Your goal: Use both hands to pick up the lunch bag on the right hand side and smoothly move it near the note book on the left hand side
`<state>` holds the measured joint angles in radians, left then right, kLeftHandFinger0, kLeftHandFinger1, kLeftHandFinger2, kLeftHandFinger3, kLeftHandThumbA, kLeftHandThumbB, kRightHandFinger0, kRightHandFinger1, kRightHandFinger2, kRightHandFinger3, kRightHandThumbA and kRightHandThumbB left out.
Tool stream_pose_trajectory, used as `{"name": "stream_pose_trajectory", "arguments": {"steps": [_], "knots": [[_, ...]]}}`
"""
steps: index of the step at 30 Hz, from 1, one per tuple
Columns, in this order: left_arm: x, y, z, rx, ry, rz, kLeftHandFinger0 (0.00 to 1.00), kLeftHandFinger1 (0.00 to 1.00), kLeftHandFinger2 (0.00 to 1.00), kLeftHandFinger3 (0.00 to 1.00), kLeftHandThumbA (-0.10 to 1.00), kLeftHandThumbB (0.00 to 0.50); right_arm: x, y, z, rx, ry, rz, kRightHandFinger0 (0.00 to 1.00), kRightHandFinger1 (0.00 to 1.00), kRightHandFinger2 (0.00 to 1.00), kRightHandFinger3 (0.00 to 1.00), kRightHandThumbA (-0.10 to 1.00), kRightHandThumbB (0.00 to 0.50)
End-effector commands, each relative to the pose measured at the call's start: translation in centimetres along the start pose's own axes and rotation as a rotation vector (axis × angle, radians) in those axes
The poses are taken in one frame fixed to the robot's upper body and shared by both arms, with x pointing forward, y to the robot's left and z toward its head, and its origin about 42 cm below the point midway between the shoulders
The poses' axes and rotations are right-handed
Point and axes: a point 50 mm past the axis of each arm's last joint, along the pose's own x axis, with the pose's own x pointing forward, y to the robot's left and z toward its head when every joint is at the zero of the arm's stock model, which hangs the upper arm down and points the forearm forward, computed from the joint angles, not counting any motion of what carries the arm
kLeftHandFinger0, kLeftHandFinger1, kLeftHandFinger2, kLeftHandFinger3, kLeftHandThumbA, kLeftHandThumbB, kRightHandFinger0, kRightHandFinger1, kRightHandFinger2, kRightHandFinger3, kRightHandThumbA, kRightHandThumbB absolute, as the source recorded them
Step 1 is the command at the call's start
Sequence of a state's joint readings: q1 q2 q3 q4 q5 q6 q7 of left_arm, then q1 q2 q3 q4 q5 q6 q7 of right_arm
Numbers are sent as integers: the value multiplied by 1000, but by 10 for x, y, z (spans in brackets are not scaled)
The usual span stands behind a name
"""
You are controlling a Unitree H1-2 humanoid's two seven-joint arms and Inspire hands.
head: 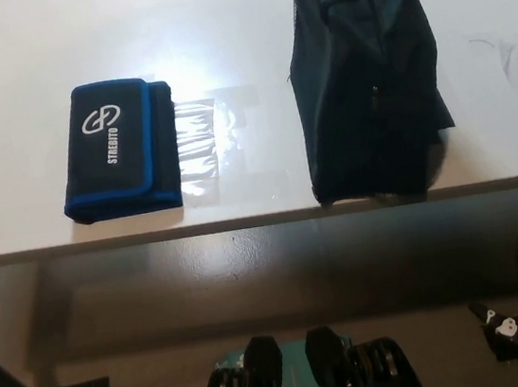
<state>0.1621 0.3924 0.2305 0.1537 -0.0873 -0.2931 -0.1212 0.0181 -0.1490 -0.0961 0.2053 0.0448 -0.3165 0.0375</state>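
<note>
The lunch bag (367, 84), dark and soft-sided, stands on the right part of the white table (13, 64), close to the near edge, its top cut off by the picture's upper border. Whether it is closed, or what it holds, cannot be told. Well apart to its left lies the note book (119, 147), black with blue edging and white lettering, flat and shut. Only the right hand is in view, at the lower right edge.

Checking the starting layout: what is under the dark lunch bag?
The lunch bag sits directly on the white table, near its front edge. Nothing shows beneath it, though the bag covers that patch. Only the right hand is visible.
</note>
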Motion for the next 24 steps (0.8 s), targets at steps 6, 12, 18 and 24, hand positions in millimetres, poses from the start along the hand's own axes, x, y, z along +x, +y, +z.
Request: {"name": "stream_pose_trajectory", "arguments": {"steps": [6,12,18,24], "knots": [[-1,-2,75,32,-287,-123,1000,1000,1000,1000,1000,280,4,-11,59,-24,-255,15,1000,1000,1000,1000,1000,217],[-4,-14,128,37,-474,-130,1000,1000,1000,1000,1000,308,-1,-17,91,-33,-349,0,1000,1000,1000,1000,1000,205],[13,-26,186,32,-641,-159,1000,1000,1000,1000,1000,367,0,-24,123,-42,-452,-27,1000,1000,1000,1000,995,179],[50,-40,232,38,-759,-188,1000,1000,1000,1000,1000,380,12,-29,148,-35,-518,-54,1000,1000,1000,1000,997,191]]}}
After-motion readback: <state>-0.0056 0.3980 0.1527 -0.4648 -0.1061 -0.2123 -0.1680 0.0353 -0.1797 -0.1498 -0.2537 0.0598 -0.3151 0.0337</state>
